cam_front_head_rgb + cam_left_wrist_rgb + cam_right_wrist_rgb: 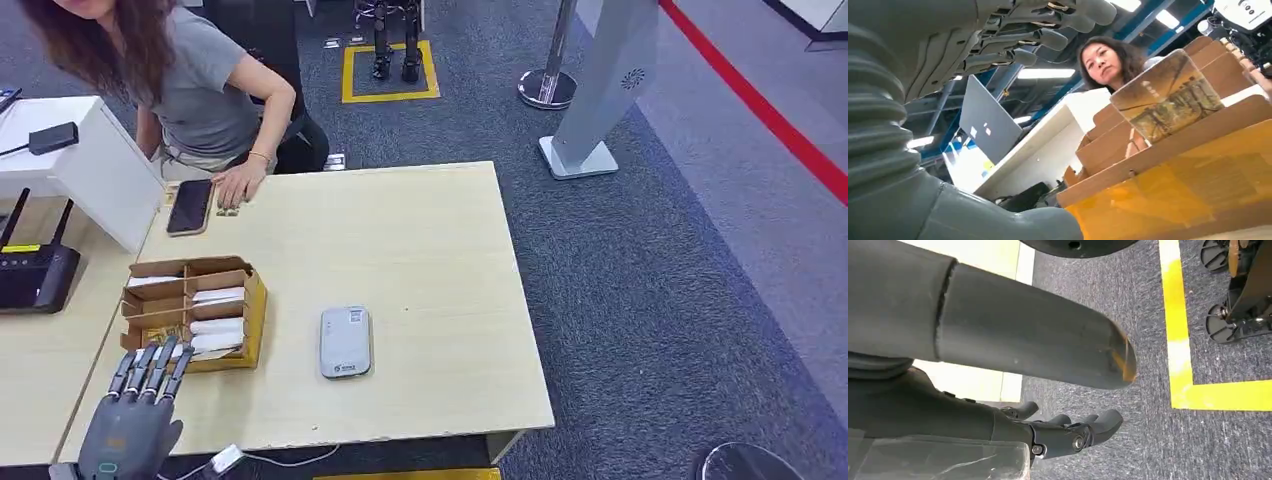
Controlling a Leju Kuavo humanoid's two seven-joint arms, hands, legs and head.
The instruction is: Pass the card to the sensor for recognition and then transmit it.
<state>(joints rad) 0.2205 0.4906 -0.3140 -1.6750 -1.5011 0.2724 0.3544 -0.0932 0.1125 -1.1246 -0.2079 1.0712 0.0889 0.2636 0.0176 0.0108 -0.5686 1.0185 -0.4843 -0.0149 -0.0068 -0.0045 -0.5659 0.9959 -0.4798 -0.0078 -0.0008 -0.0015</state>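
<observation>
Card (1168, 97): thin, rounded corners, printed face in brown and yellow-green with small pale lettering near one corner; stands upright in a compartment of the cardboard box (205, 272), rising above its brown dividers. Cardboard box: open-topped, yellow sides, several divided slots holding white and pale cards; sits on the left part of the light wooden table (440, 250). Left hand (135, 410): at the table's near-left edge just before the box, fingers spread and extended toward it, holding nothing; fingertips over the box's near wall. Right hand (1068, 432): hanging over grey carpet (1143, 440) beside yellow floor tape (1180, 347), fingers open and nearly straight, nothing in them. Card sensor (346, 341): flat grey-white device with rounded corners, lying on the table to the right of the box, apart from it. Smartphone (190, 206): dark, face up at the table's far-left corner. Person (190, 90): grey shirt, leaning in at the far edge, one hand resting on the table beside the phone. Black router (35, 275): two antennas, on the adjoining desk to the left.
</observation>
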